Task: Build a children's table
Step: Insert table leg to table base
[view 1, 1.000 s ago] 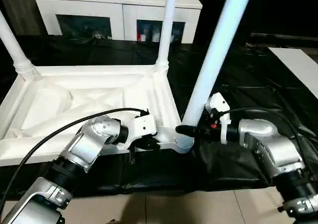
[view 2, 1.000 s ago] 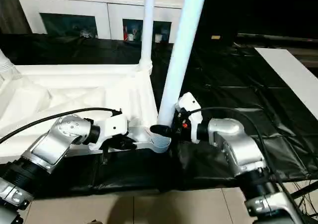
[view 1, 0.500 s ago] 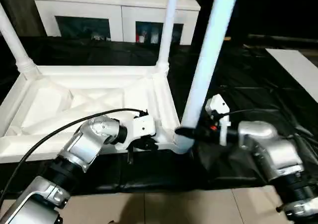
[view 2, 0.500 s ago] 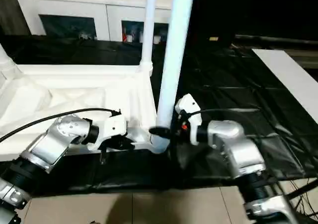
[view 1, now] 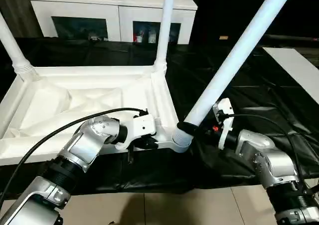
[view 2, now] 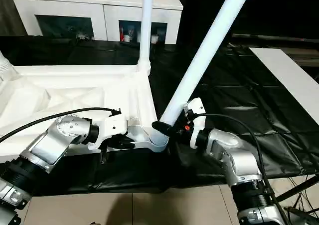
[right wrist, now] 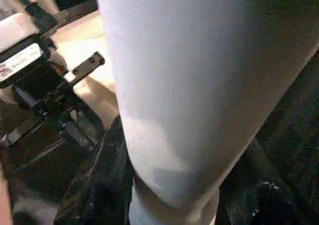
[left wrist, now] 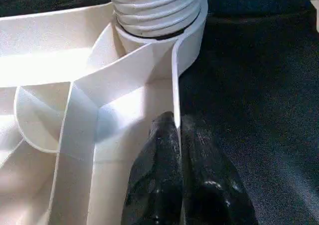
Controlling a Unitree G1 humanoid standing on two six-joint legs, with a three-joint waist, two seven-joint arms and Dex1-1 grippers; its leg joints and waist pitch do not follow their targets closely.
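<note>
The upturned table top [view 1: 89, 98] lies on the black sheet [view 1: 239, 80], two legs standing in its far sockets. A third leg [view 1: 234, 60] leans rightward, its threaded end in the near-right socket [left wrist: 164, 20]. The left gripper [left wrist: 178, 185] pinches the top's near rim; the right gripper [view 2: 172, 127] clasps the leaning leg's base.

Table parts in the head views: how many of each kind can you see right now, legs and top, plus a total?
Legs standing upright in far corner sockets: 2, far-left leg and far-right leg
Legs leaning at the near corner socket, held by the right hand: 1, slanted leg
Upside-down tabletops: 1, tabletop
Total: 4
</note>
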